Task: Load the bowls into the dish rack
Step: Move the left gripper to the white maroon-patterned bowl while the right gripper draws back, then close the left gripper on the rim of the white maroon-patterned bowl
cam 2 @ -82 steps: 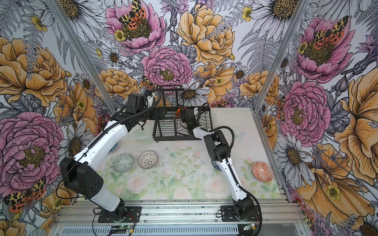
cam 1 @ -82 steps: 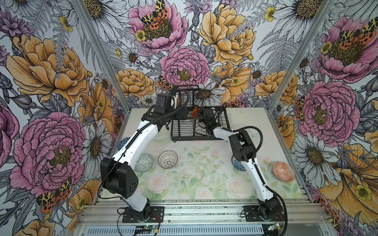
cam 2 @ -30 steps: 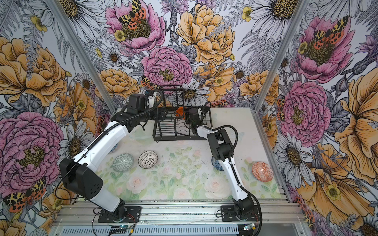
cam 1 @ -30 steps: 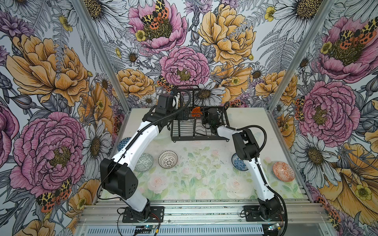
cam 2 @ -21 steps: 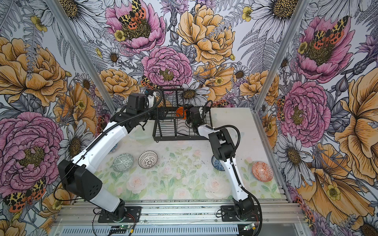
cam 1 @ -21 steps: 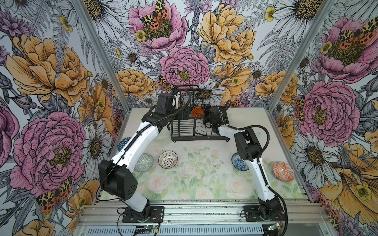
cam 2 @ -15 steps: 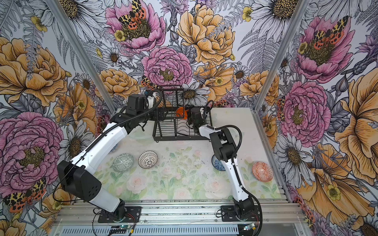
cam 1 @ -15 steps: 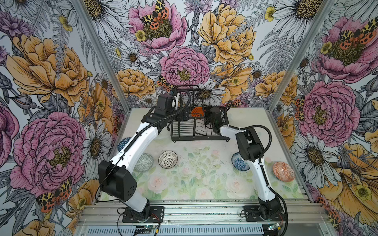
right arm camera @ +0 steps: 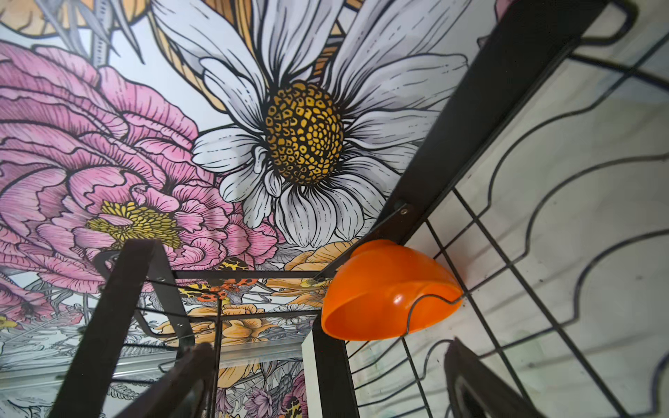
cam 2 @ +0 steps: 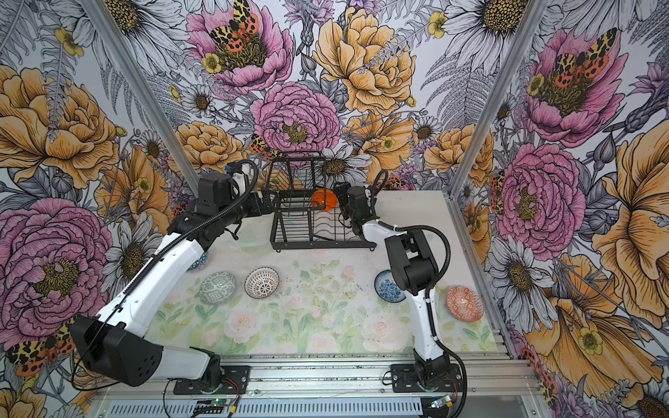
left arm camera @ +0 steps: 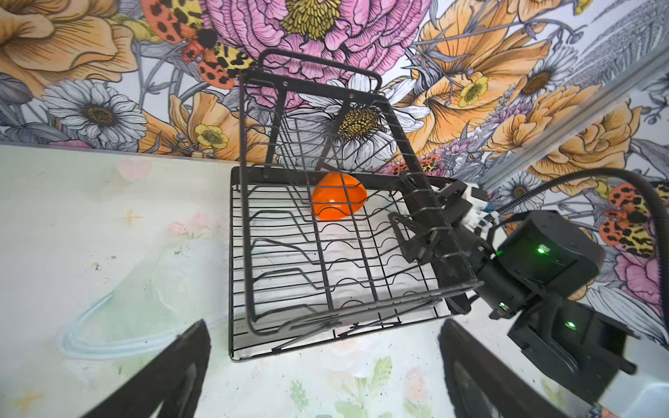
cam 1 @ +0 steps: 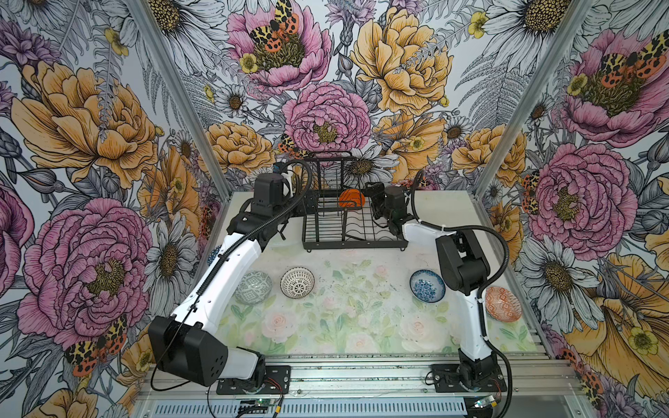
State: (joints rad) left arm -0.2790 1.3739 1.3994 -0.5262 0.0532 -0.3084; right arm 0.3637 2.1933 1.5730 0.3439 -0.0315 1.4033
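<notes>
One black dish rack (cam 1: pixel 354 237) holds a lone orange bowl (cam 1: pixel 351 198), tipped on its side at the back. On the table (cam 1: pixel 344 322) out front sit a grey-green bowl (cam 1: pixel 253 287), lattice bowl (cam 1: pixel 297 282), blue floral bowl (cam 1: pixel 427 285) and red-orange bowl (cam 1: pixel 503 304). The right gripper (right arm camera: pixel 327 362) near the orange bowl and the left gripper (left arm camera: pixel 322 324) beside the rack both gape wide, empty.

Floral table (cam 1: pixel 344 325) with dish rack (cam 1: pixel 356 247), bowls (cam 1: pixel 297 282)

A: I see free slots in the dish rack (left arm camera: pixel 325 260) in front of the orange bowl (left arm camera: pixel 338 197).
B: On my feed, the right gripper (left arm camera: pixel 416 235) crowds its right wall, and the raised tier (cam 1: pixel 327 170) overhangs the left half.
</notes>
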